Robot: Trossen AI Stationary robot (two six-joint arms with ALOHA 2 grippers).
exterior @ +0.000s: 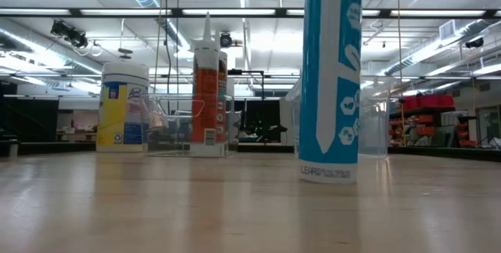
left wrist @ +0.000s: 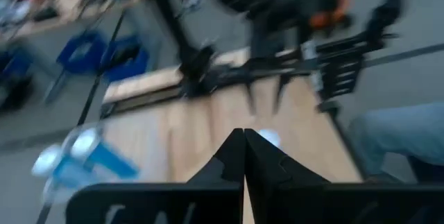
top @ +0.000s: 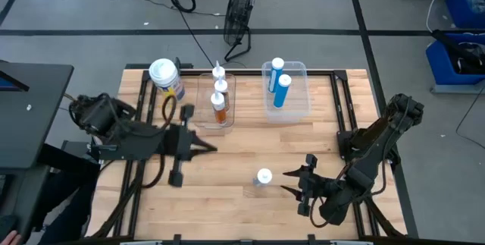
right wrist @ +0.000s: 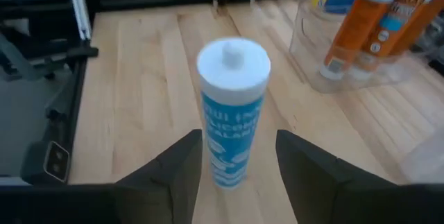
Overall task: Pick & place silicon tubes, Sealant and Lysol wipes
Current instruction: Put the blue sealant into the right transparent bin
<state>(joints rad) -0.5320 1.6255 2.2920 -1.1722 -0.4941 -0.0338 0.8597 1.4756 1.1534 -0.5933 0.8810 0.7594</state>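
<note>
While the right claw (top: 289, 182) gapes beside one blue tube (top: 264, 177), two more fill a bin (top: 286, 87); left claw (top: 212, 149) seemingly closed.

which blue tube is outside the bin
The blue silicone tube standing alone on the bare table, just ahead of the open right claw. The other two blue tubes stand inside the clear bin.

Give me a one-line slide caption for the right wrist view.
Open right gripper lines up on an upright blue silicone tube, with the orange sealant tubes in a clear bin beyond.
</note>
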